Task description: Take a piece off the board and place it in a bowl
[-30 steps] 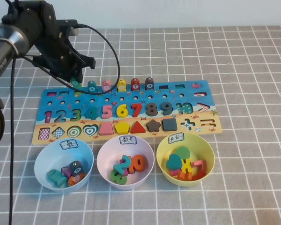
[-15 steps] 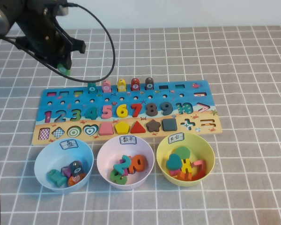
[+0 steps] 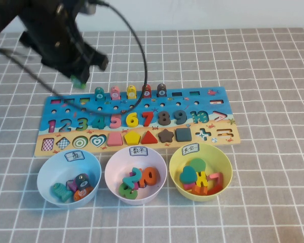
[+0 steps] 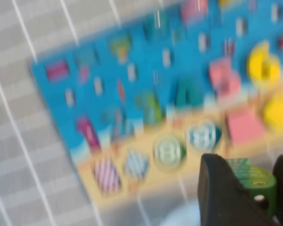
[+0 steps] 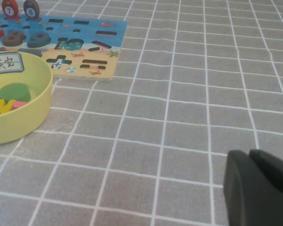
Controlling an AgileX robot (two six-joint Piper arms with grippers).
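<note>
My left gripper (image 3: 80, 80) is shut on the small green fish-shaped piece (image 3: 81, 81) and holds it in the air above the far left part of the board (image 3: 66, 104). In the left wrist view the green piece (image 4: 252, 181) sits between the black fingers (image 4: 221, 188), with the blurred board (image 4: 132, 56) below. The pale blue bowl (image 3: 46, 172) with a white label stands in front of the board at the left and holds several pieces. My right gripper (image 5: 254, 157) is shut and empty over bare cloth, away from the board; it does not show in the high view.
Several fish pegs (image 3: 130, 91) stand in the board's far row. A lilac-pink bowl (image 3: 114, 169) and a yellow-green bowl (image 3: 224, 169) stand in front of the board, both with pieces inside. A black cable (image 3: 137, 61) hangs over the board. Grey checked cloth covers the table.
My left gripper lifted the green piece off the board's far row, went up and left, then swung back right and slightly nearer, over the board's far left part.
</note>
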